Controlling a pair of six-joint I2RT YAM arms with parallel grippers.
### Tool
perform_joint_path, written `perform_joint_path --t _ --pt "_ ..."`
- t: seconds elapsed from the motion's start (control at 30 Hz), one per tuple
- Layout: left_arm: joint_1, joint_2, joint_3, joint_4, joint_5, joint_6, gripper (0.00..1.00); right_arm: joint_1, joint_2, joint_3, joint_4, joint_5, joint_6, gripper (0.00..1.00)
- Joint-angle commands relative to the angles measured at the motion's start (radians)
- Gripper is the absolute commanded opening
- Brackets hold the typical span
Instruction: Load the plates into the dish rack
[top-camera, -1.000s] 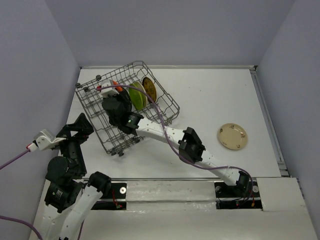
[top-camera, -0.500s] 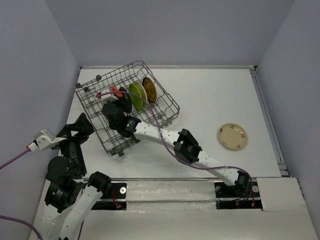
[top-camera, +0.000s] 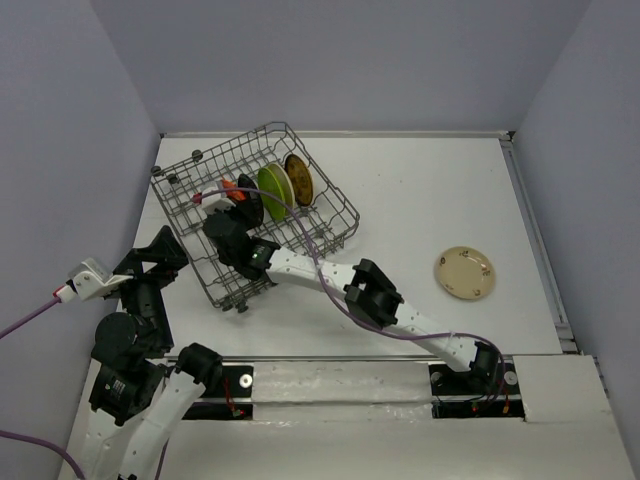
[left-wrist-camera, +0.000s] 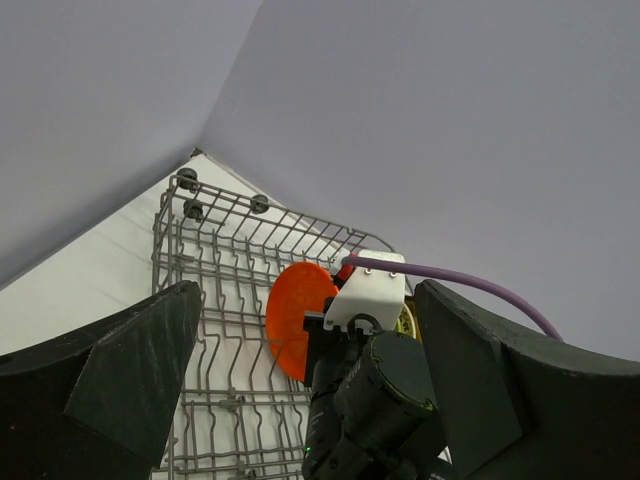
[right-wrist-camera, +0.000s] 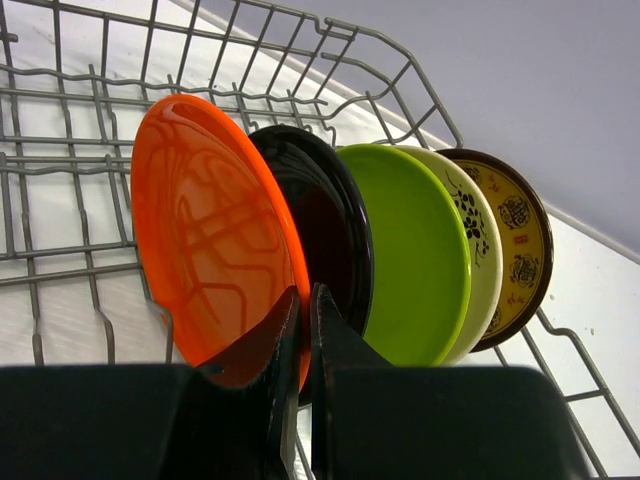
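The dish rack (top-camera: 335, 200) stands at the back left of the table. In it, on edge in a row, are the orange plate (right-wrist-camera: 205, 230), a black plate (right-wrist-camera: 330, 230), a lime green plate (right-wrist-camera: 415, 250), a pale flowered plate (right-wrist-camera: 478, 250) and a brown-yellow patterned plate (right-wrist-camera: 515, 240). My right gripper (right-wrist-camera: 304, 300) is shut on the orange plate's (top-camera: 229, 185) lower rim, one finger on each face. A cream plate (top-camera: 465, 272) lies flat on the table at the right. My left gripper (top-camera: 160, 255) hangs open beside the rack's near left corner, holding nothing.
The right arm (top-camera: 375, 300) stretches diagonally from its base to the rack, its purple cable looping over the rack's near rim. In the left wrist view the right wrist (left-wrist-camera: 375, 380) fills the right part of the space between my left fingers (left-wrist-camera: 130, 370). Walls enclose the table on three sides.
The right arm has shifted slightly toward the near left, setting the orange plate lower beside the black plate, which now shows from above. The left arm has not moved.
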Motion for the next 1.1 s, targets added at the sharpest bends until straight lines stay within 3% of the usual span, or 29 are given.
perform_joint_path --t 0.0,0.23,0.53,0.67,0.77,0.9,0.93,0.97,1.03,1.07 --pt "-0.003 0.012 0.018 0.052 -0.007 -0.002 0.99 0.015 -0.001 -0.022 0.065 0.016 0.030 0.09" --pt "0.002 0.024 0.016 0.059 0.000 -0.002 0.99 0.015 -0.067 -0.050 0.057 -0.021 0.050 0.47" --pt "0.007 0.038 0.013 0.062 0.012 -0.002 0.99 0.024 -0.272 -0.192 0.053 -0.037 0.084 0.52" --pt "0.010 0.036 0.012 0.063 0.021 -0.001 0.99 0.024 -0.478 -0.339 -0.076 -0.171 0.267 0.57" --pt "0.008 0.029 0.007 0.066 0.035 0.004 0.99 -0.011 -0.680 -0.552 -0.154 -0.297 0.471 0.60" --pt "0.007 0.009 0.004 0.074 0.058 0.009 0.99 -0.184 -0.959 -0.916 -0.286 -0.487 0.783 0.60" --pt "0.005 0.004 0.004 0.074 0.064 0.009 0.99 -0.239 -1.017 -1.096 -0.318 -0.526 0.850 0.59" --pt "0.002 -0.007 0.001 0.080 0.070 0.009 0.99 -0.360 -1.077 -1.190 -0.334 -0.562 0.911 0.58" --pt "-0.006 -0.020 -0.004 0.088 0.099 0.016 0.99 -0.489 -1.277 -1.379 -0.352 -0.629 1.076 0.57" --pt "-0.010 -0.030 -0.007 0.097 0.105 0.019 0.99 -0.624 -1.349 -1.556 -0.354 -0.641 1.116 0.56"
